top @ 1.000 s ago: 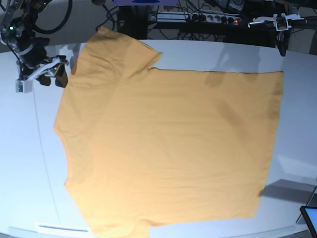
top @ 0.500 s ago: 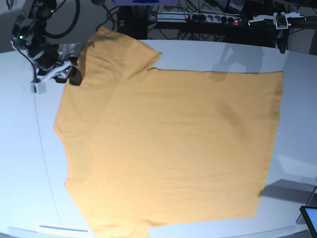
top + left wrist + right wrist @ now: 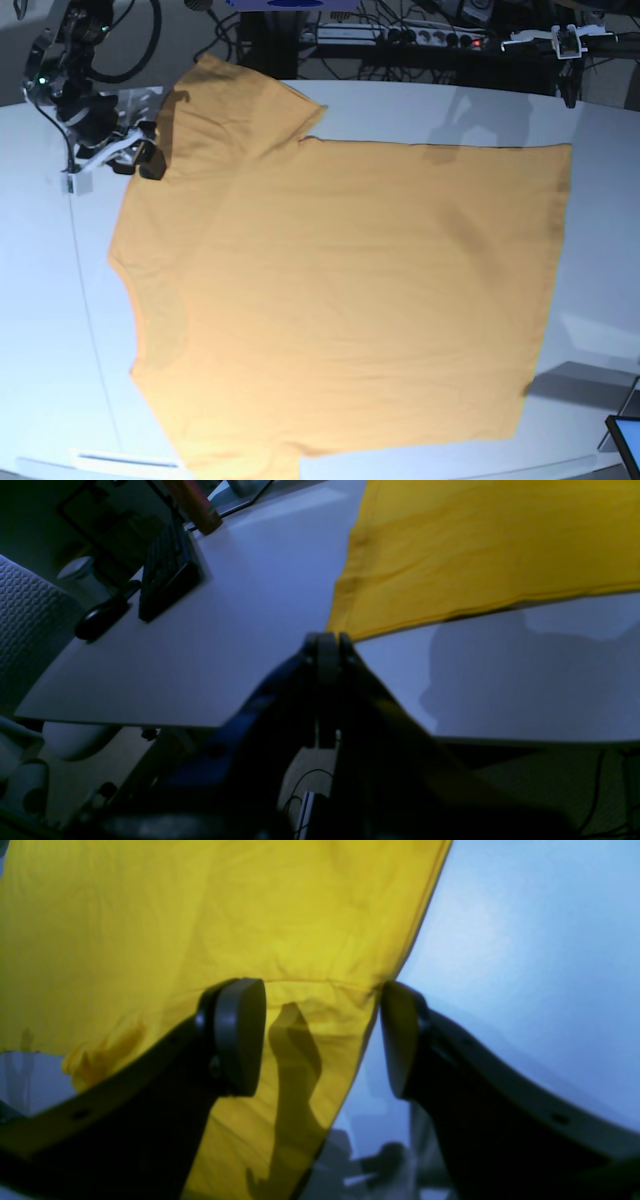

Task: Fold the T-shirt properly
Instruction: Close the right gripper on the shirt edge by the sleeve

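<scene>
The T-shirt (image 3: 340, 290) lies spread flat on the white table (image 3: 60, 330), covering most of its middle. One short sleeve points to the far edge of the table; the straight hem runs down the side nearest the monitor corner (image 3: 625, 440) at the near edge.

Right gripper (image 3: 135, 155) hangs at the sleeve-side edge of the shirt, just beside the shoulder seam. In the right wrist view its fingers (image 3: 240, 1035) are spread w/ a clear gap, nothing between them – sleeve cloth and its seam lie below the gap, one finger over yellow fabric, the other over bare table. Can't tell whether the tips touch the cloth. Its shadow falls on the sleeve.

Left gripper (image 3: 327, 642) – fingers pressed together, holding nothing. It sits over the far table edge, close to the shirt's hem corner but apart from it; the corner shows just past the tips in the left wrist view. A black device and a black-handled tool rest on the table well away from the shirt, beyond that hem side.
</scene>
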